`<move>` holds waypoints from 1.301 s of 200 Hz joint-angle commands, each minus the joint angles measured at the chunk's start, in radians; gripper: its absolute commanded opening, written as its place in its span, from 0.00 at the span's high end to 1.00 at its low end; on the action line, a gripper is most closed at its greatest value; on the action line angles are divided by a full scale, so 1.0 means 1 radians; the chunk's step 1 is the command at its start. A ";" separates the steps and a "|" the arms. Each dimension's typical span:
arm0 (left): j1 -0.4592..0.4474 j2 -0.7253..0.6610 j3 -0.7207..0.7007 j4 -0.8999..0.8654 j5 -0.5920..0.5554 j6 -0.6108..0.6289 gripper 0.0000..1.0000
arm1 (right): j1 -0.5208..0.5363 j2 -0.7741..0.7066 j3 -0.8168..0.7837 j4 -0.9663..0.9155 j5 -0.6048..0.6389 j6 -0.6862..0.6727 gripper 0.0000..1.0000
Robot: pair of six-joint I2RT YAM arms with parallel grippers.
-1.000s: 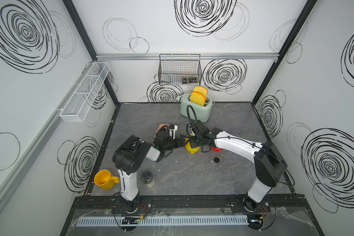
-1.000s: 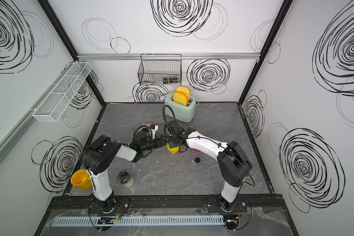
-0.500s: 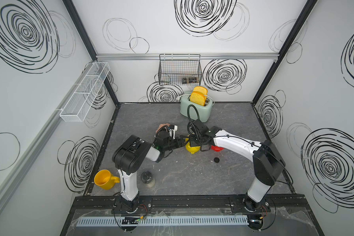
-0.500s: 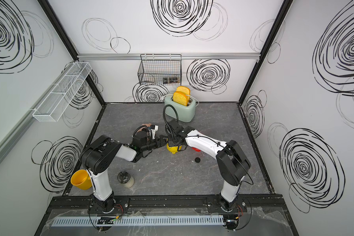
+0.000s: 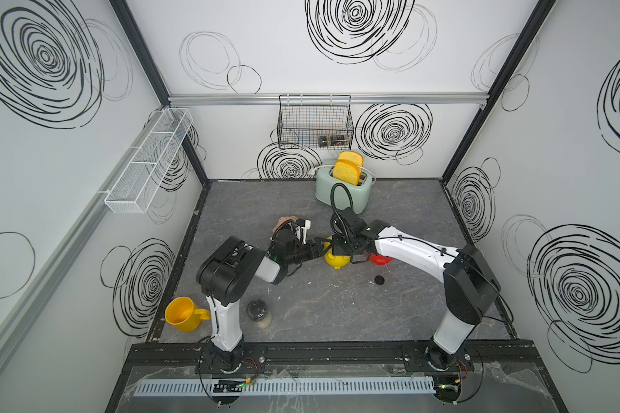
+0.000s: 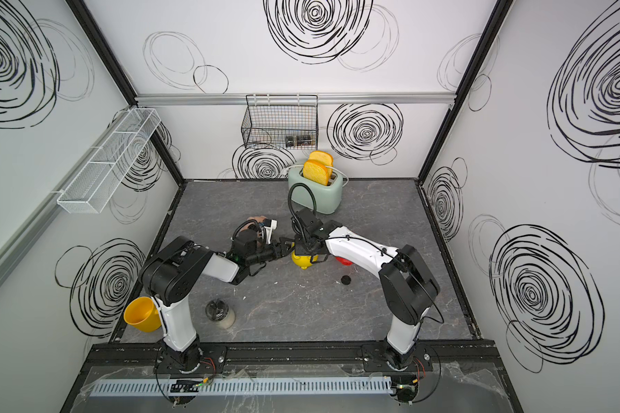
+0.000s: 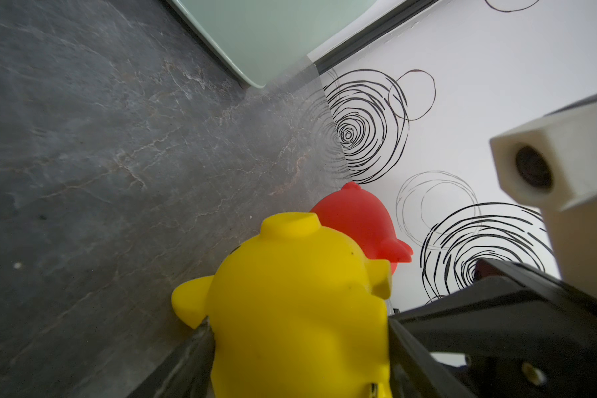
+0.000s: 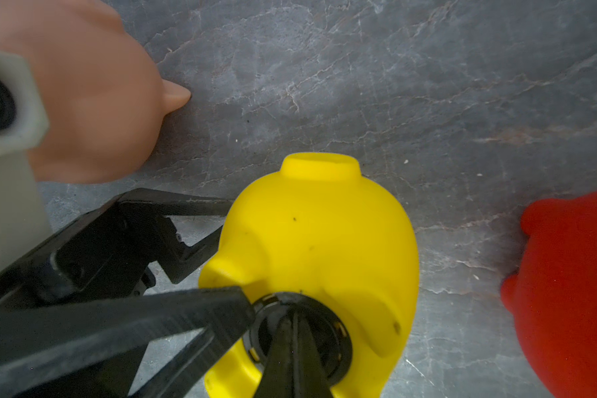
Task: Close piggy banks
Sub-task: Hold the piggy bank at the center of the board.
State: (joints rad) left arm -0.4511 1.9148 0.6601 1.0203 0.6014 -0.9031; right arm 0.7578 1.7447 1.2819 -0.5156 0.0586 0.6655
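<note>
Right gripper (image 8: 295, 320) first: its two fingers are pressed together, tips planted in the middle of the black plug (image 8: 335, 344), which sits in the belly hole of the yellow piggy bank (image 8: 324, 234). Whether those tips pinch a rib on the plug or just bear on it, I cannot tell.

Out to the flanks, the left gripper (image 7: 299, 330) clamps the yellow pig's body, one jaw on each side, bracing it. The pig lies belly-up on the grey table (image 5: 319, 304). Its hole faces the right gripper, and its flat snout leads away from that wrist along the tabletop.

So here's the relation that counts: the plug lies directly beneath the right fingertips, in line with the fingers. I'd judge the next step is for both grippers to open. Slivers of yellow show round the plug's rim, so it may not be fully seated.

Further out, the red piggy bank (image 7: 355, 220) waits just beside, on the right arm's side. The pink piggy bank (image 8: 93, 103) lies near the left wrist, and a loose black plug (image 5: 379, 280) rests on the table near the red one.
</note>
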 commanded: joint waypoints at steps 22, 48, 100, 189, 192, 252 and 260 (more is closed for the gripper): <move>0.008 0.006 -0.014 -0.006 0.001 -0.012 0.20 | -0.003 0.012 -0.027 -0.024 -0.014 0.014 0.95; 0.006 -0.010 -0.004 -0.025 -0.003 -0.004 0.19 | -0.002 -0.004 -0.024 -0.024 -0.021 0.005 0.93; 0.012 -0.022 0.001 -0.033 -0.003 -0.002 0.17 | -0.005 -0.032 -0.023 -0.021 -0.026 -0.014 0.90; 0.029 -0.109 0.000 -0.086 -0.006 0.007 0.14 | -0.005 -0.118 -0.025 -0.036 -0.049 -0.079 0.83; 0.029 -0.109 -0.001 -0.086 -0.006 0.006 0.14 | -0.005 -0.124 -0.025 -0.035 -0.049 -0.081 0.83; 0.030 -0.161 -0.028 -0.093 -0.006 0.003 0.14 | -0.031 -0.236 -0.031 -0.045 -0.014 -0.119 0.79; 0.030 -0.178 -0.036 -0.099 -0.009 0.004 0.14 | -0.039 -0.255 -0.038 -0.044 -0.008 -0.126 0.78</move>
State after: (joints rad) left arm -0.4290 1.8027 0.6487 0.9058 0.6010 -0.9020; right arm 0.7403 1.5509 1.2617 -0.5304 0.0166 0.5663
